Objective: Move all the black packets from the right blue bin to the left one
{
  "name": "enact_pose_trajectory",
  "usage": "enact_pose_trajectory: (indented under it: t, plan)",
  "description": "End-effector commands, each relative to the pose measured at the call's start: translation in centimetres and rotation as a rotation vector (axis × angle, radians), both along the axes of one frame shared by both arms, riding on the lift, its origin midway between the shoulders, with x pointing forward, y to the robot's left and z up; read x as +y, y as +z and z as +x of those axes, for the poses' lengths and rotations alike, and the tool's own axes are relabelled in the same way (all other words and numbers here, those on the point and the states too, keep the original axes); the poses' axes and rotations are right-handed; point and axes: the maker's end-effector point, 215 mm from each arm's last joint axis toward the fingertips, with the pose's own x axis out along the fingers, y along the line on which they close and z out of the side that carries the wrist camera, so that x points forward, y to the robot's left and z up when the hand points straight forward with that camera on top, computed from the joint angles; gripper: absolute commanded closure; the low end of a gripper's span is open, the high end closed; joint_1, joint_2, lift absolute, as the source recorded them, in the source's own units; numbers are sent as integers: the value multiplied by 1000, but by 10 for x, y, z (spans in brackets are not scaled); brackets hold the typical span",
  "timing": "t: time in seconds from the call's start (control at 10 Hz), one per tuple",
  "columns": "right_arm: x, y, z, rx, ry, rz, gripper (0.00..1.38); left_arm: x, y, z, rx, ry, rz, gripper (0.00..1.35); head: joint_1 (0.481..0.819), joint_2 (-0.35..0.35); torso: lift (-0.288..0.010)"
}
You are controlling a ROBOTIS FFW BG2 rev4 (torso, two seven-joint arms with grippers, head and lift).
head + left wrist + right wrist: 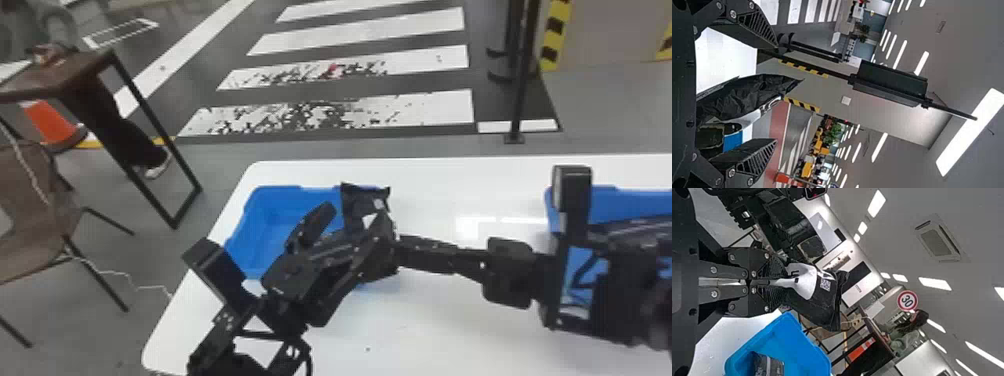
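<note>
Over the left blue bin (pixel 255 250), my left gripper (pixel 352 225) has its fingers spread on either side of a black packet (pixel 362 200). My right gripper (pixel 402 245) reaches across from the right and meets it there. In the left wrist view, the packet (pixel 742 96) lies between the open fingers of my left gripper (pixel 776 93). The right wrist view has my right gripper (pixel 777 282) shut on the packet (pixel 822 301), near its white label. Another packet (pixel 768 366) rests inside the bin (pixel 789 340). My right arm partly covers the right blue bin (pixel 625 202).
Both bins stand on a white table (pixel 425 325), with bare tabletop between them. A chair (pixel 30 210) and a brown table (pixel 65 75) are on the floor off to the left. A black post (pixel 520 75) rises behind the table.
</note>
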Motion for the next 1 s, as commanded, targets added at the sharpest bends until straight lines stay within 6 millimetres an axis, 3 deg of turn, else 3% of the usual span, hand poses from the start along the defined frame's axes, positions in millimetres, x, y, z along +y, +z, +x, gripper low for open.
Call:
enact_pose_trajectory:
  t: [0.0, 0.1, 0.2, 0.3, 0.4, 0.8, 0.9]
  plan:
    - [2, -1, -1, 4, 5, -1, 1099, -3, 0, 0, 14, -10, 0, 205, 695, 321, -140]
    - [1, -2, -1, 12, 4, 4, 1099, -5, -1, -1, 28, -16, 15, 466, 695, 321, -140]
    - [1, -2, -1, 12, 4, 4, 1099, -3, -3, -2, 33, -13, 13, 953, 695, 319, -140]
    - [1, -2, -1, 15, 4, 4, 1099, -1, 0, -1, 21, -6, 16, 1124, 695, 318, -140]
    - [0, -3, 1, 20, 1, 8, 1099, 1, 4, -1, 8, 2, 21, 1211, 695, 321, -140]
    - [-7, 3, 21, 14, -45, 27, 1084, 3, 2, 0, 16, 4, 64, 1213, 695, 319, -140]
    - [-11, 10, 32, 15, -81, 74, 759, 1, 4, 1, 9, 0, 67, 1213, 695, 315, -140]
